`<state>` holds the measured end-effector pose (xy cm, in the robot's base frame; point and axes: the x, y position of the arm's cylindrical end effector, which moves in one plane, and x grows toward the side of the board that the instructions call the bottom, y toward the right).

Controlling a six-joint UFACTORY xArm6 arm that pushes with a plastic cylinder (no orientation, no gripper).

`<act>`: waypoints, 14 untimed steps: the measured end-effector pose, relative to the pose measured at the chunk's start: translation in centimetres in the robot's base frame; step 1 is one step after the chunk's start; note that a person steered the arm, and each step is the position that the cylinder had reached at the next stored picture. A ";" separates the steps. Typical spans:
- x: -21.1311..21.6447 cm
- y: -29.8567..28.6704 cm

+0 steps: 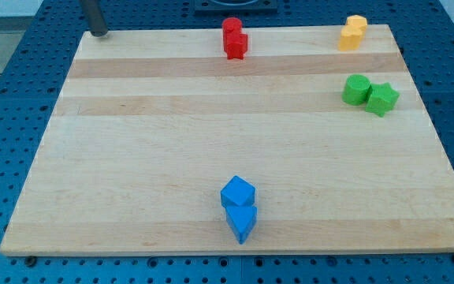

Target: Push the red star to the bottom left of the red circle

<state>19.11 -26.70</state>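
Note:
The red circle [231, 27] stands at the top edge of the wooden board [148, 142], near the middle. The red star [236, 45] touches it just below and slightly to the right. My tip [99, 33] rests at the board's top left corner, far to the left of both red blocks and touching no block.
Two yellow blocks [352, 32] sit together at the top right corner. A green circle [357, 89] and a green star [382, 99] touch at the right side. A blue cube [237, 192] and another blue block [242, 222] touch near the bottom middle.

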 end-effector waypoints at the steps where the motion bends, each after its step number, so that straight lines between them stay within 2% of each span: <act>1: 0.9 0.4; 2: 2.8 0.7; 4: 3.0 0.7; 5: 4.7 1.6; 6: 8.7 5.8; 7: 14.5 12.7; 8: 16.6 21.9; 9: 14.6 29.5; 10: 11.3 31.3; 12: 8.8 34.2; 14: 6.6 34.4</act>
<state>25.70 7.71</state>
